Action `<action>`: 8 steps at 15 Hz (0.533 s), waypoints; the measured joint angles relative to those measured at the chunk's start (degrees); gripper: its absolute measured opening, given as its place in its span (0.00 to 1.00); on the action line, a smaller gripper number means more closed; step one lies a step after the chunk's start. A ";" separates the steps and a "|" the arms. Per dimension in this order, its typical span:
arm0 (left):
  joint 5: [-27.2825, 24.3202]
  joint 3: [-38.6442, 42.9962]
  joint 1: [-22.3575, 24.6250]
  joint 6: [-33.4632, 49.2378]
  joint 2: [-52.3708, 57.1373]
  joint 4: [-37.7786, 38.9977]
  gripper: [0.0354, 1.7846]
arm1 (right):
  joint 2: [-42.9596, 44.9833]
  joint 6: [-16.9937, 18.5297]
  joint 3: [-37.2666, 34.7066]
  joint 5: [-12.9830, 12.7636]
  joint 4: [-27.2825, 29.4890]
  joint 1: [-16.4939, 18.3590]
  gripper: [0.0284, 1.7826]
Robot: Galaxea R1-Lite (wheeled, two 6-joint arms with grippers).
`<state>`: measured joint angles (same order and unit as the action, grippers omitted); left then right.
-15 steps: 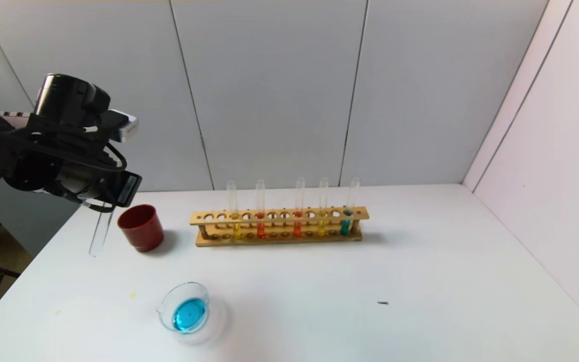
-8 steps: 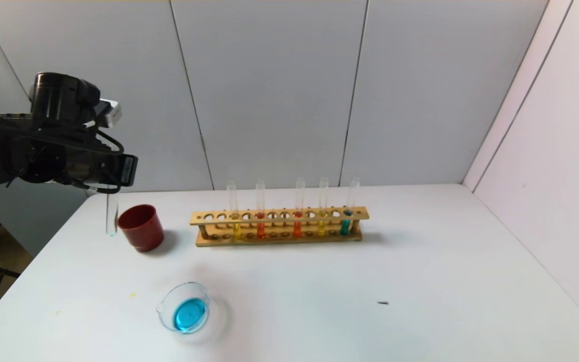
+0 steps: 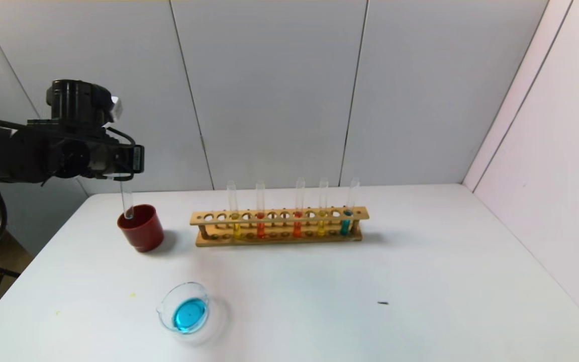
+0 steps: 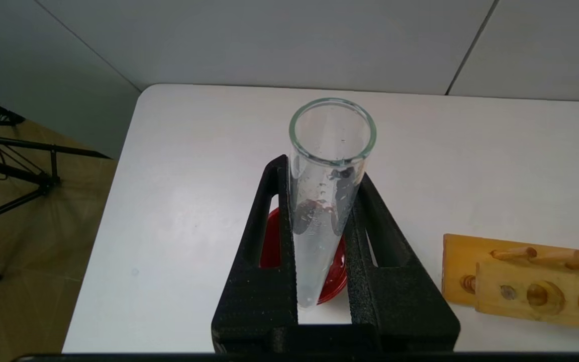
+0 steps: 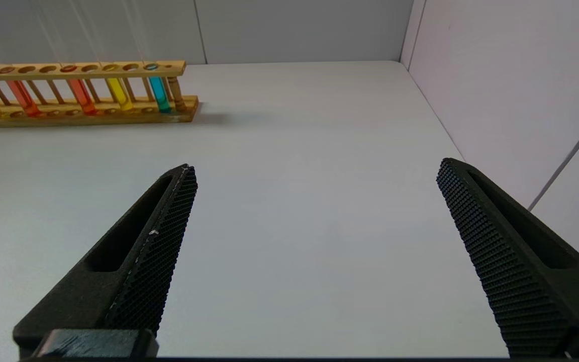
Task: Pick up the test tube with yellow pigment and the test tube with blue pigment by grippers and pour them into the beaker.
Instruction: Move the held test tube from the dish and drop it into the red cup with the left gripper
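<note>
1. Left gripper (image 3: 124,168), at the upper left of the head view, is clamped on an emptied test tube (image 3: 127,201), held upright with its round bottom dipping into the mouth of the red cup (image 3: 141,229).
2. Right gripper (image 5: 314,251) is absent from the head view; its own camera shows it spread wide over bare table (image 3: 420,261), idle.
3. Low at centre-left sits the beaker (image 3: 186,312), already holding blue liquid, so the blue pour looks done.
4. In the wooden rack (image 3: 279,226) at centre stand two yellow tubes (image 3: 321,208), two orange-red ones and one blue tube (image 3: 349,211).
5. Judging from this, dropping off the empty tube comes next; the yellow pour remains.
</note>
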<state>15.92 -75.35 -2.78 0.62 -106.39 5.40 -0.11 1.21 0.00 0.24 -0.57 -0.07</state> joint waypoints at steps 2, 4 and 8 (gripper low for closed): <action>-0.05 -0.59 0.67 0.74 -1.83 2.23 0.16 | 0.00 0.00 0.00 0.00 -0.02 0.00 0.98; 0.41 -1.08 1.40 0.78 -3.71 5.05 0.16 | 0.00 0.02 0.00 -0.02 0.00 0.00 0.98; 0.56 -0.54 2.40 1.63 -5.99 7.74 0.16 | 0.00 0.00 0.00 -0.02 -0.02 0.00 0.98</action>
<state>16.48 -75.89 -0.38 2.26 -112.37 13.14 -0.11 1.21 0.00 0.22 -0.60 -0.07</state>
